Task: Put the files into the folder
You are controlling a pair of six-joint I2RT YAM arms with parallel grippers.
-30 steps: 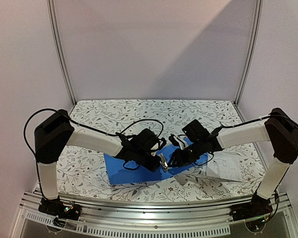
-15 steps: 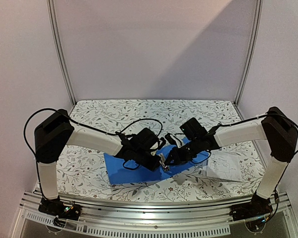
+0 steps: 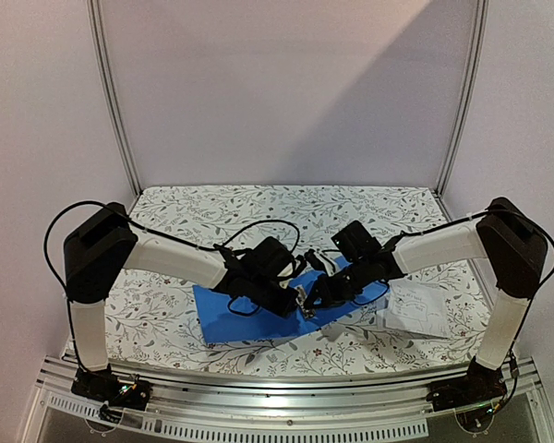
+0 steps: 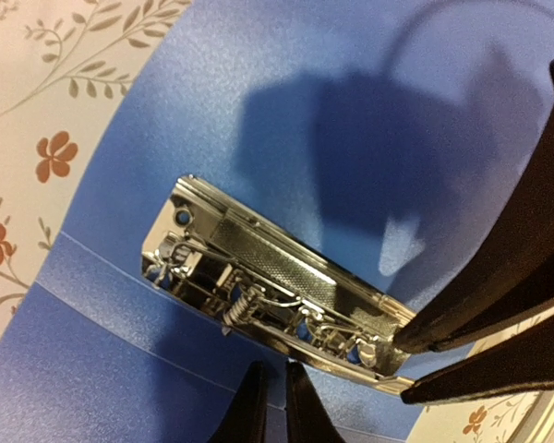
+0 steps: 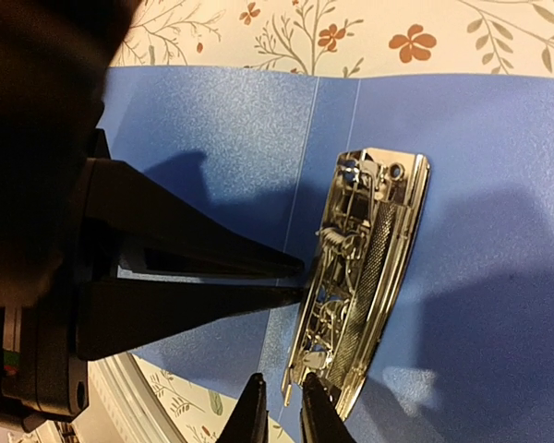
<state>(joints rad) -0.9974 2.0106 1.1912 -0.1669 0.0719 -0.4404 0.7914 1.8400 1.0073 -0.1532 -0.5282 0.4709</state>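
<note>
The blue folder [image 3: 245, 321] lies open on the table, and its metal ring clip [image 4: 277, 295] shows in both wrist views [image 5: 360, 268]. My left gripper [image 3: 298, 297] is shut and empty, its tips [image 4: 273, 406] low over the blue cover beside the clip's long edge. My right gripper [image 3: 316, 295] faces it, and its tips [image 5: 283, 411] are still part open around the thin lever at the clip's near end. Its black fingers [image 4: 499, 314] reach that end in the left wrist view. The white paper files [image 3: 420, 309] lie flat to the right of the folder.
The table has a floral cloth [image 3: 286, 208]. A metal rail [image 3: 286, 392] runs along the near edge, and upright frame posts [image 3: 111, 92] stand at the back corners. The two grippers almost touch over the folder's middle.
My right gripper has moved a little left onto the near end of the clip. The left gripper and the paper have stayed in place.
</note>
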